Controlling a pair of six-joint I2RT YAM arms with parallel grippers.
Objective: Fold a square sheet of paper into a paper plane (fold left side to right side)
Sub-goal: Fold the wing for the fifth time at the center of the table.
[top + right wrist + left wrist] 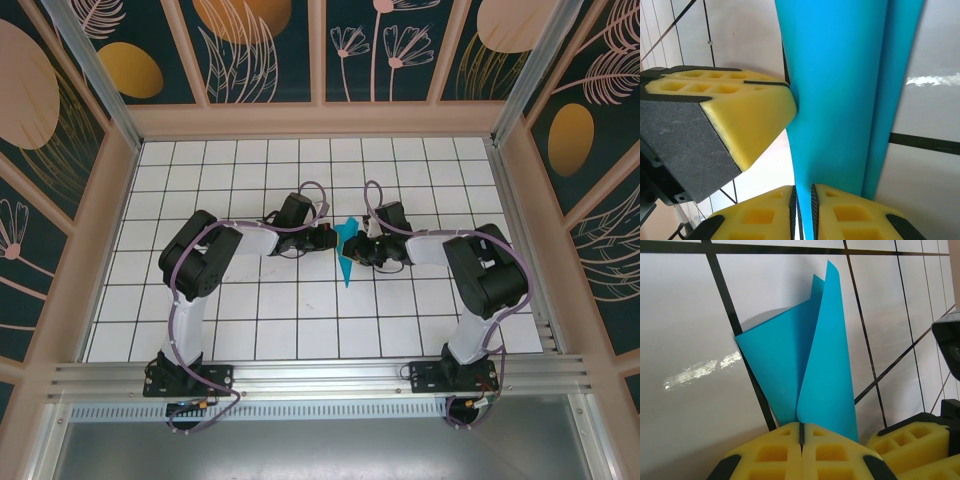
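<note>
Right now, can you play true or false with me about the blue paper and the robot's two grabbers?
1. The teal-blue paper lies flat as an open square. False: it is folded into a narrow wedge.
2. The left gripper pinches the paper. True.
3. The right gripper hangs open, away from it. False: it is shut on the paper too.
4. The grippers' fingers are yellow. True.
5. The grippers meet near the middle of the tiled table. True.

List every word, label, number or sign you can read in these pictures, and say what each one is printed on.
None can be read. The teal paper is plain, the white tiled table carries only black grid lines, and the wall panels show leaf and flower patterns, no lettering.
</note>
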